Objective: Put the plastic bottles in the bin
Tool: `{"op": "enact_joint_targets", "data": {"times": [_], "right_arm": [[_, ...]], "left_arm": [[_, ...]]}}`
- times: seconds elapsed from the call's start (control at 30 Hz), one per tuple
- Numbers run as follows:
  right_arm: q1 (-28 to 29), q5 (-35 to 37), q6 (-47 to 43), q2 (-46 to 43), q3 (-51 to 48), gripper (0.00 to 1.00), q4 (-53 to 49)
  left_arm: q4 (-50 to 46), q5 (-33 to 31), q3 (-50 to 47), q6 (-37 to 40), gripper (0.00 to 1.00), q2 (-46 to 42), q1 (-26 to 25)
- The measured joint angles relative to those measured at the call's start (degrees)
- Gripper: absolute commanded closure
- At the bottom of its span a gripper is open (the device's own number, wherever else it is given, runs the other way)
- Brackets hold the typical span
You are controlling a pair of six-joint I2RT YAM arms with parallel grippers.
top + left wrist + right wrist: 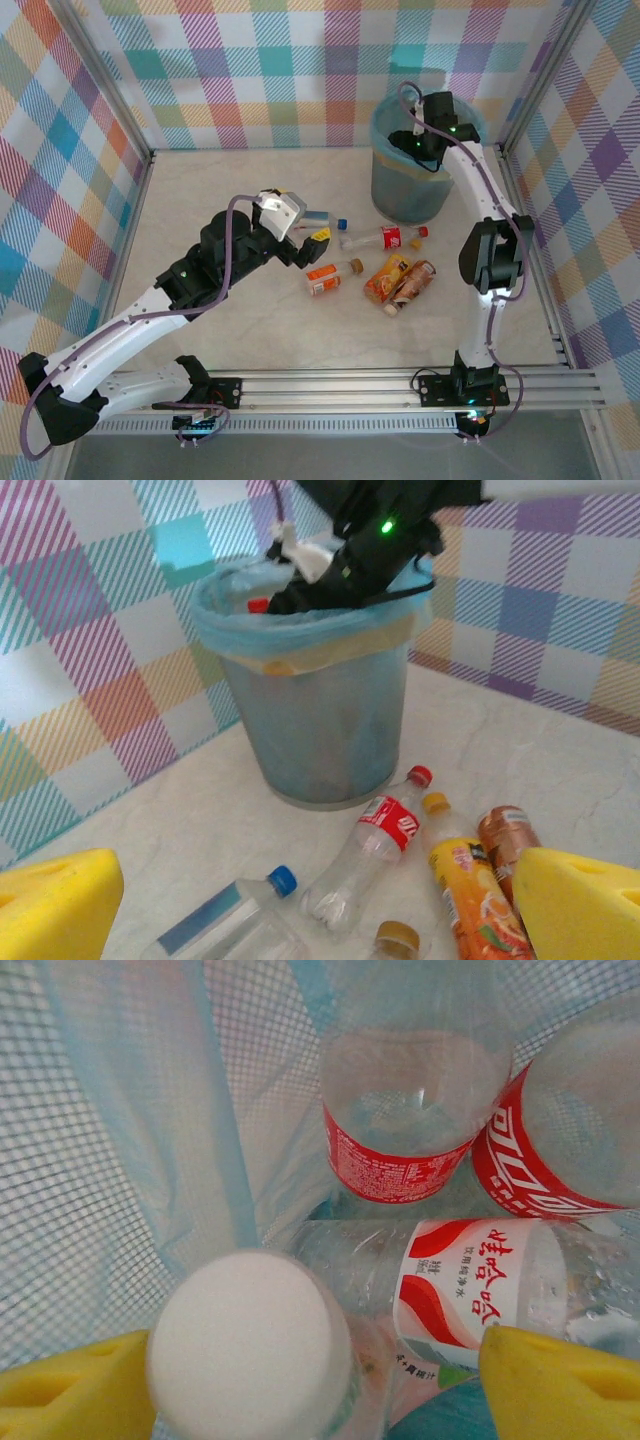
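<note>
- Right pincer point(315, 1400), wrist view: it is seen inside the bin point(130, 1110). Its jaws are parted. A white-capped bottle point(250, 1345) stands between the yellow fingers point(560, 1390). A gap is noted on one side, so the bottle is not gripped.
- Ahead of that pincer, three more plastic bottles are recorded in the bin: a red-labelled bottle point(410, 1150), a second red-labelled bottle point(570, 1130) beside it, and a red-and-white-labelled bottle point(480, 1280) lying across.
- Overhead view: these contents are hidden by the right arm, which sits in the bin's mouth.
- Left pincer point(315, 920): its jaws are wide and nothing is held.
- A blue-capped bottle point(230, 920) lies just ahead, between the fingers.
- A red-capped bottle point(375, 845), an orange bottle point(470, 890) and a brown bottle point(505, 835) lie further ahead. The bin stands beyond them.
- An orange-labelled bottle point(333, 274) is seen whole from overhead. In the left wrist view it is cut to its gold cap.
</note>
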Motion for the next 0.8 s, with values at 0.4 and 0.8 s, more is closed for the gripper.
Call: {"op": "enact_joint_targets", "data": {"times": [0.4, 0.8], "right_arm": [[0.0, -1.51, 3.26, -17.86, -1.86, 0.13, 0.02], [1.62, -6.91, 5.79, -31.89, -14.45, 0.15, 0.79]], "left_arm": [[-5.16, 6.56, -3.26, 2.6, 0.0, 2.27, 5.55], [-11.65, 13.22, -3.61, 5.2, 0.01, 11.52, 5.6]]}}
